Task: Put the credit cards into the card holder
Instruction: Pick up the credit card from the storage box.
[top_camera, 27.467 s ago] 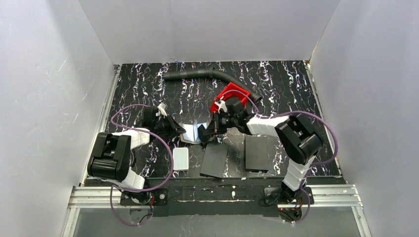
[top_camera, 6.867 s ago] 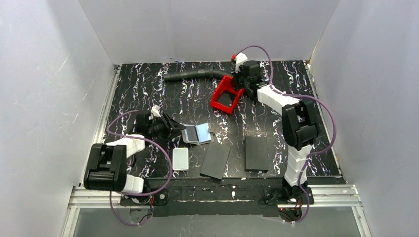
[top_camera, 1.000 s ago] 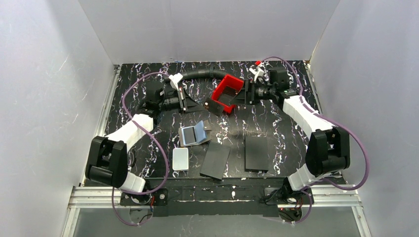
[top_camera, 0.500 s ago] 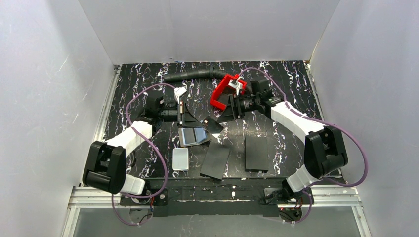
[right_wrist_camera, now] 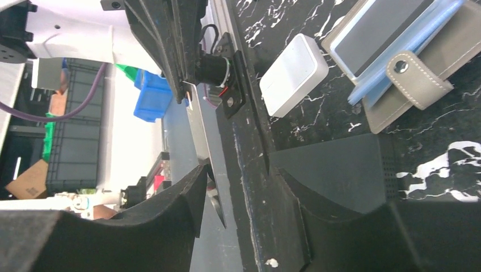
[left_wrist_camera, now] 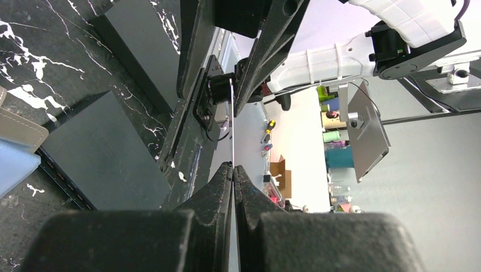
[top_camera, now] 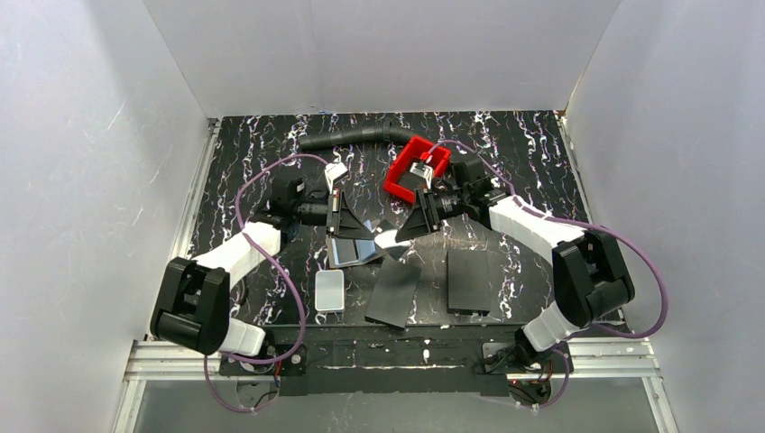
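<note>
One thin credit card [left_wrist_camera: 232,124] stands edge-on, pinched in my shut left gripper [left_wrist_camera: 233,167]. In the top view that gripper [top_camera: 368,225] hovers high above the open card holder [top_camera: 354,250]. The holder lies flat on the table, shiny blue inner faces up, clasp tab [right_wrist_camera: 417,79] to its right. My right gripper [right_wrist_camera: 241,170] faces the left one from the right [top_camera: 401,233]. Its jaws stand apart around the card's far end [right_wrist_camera: 201,133]. The card rests against one finger, with a wide gap to the other. The right gripper's fingers [left_wrist_camera: 272,39] straddle the card in the left wrist view.
A white rounded box [top_camera: 330,290] lies near the front, left of two flat black panels [top_camera: 394,293] [top_camera: 468,279]. A red tray [top_camera: 415,169] sits behind the right gripper, with a black hose [top_camera: 361,137] along the back. White walls enclose the table.
Both grippers have come forward from beside the red tray to high above the card holder, staying face to face. The right jaws have narrowed around the card; the left stays shut.
</note>
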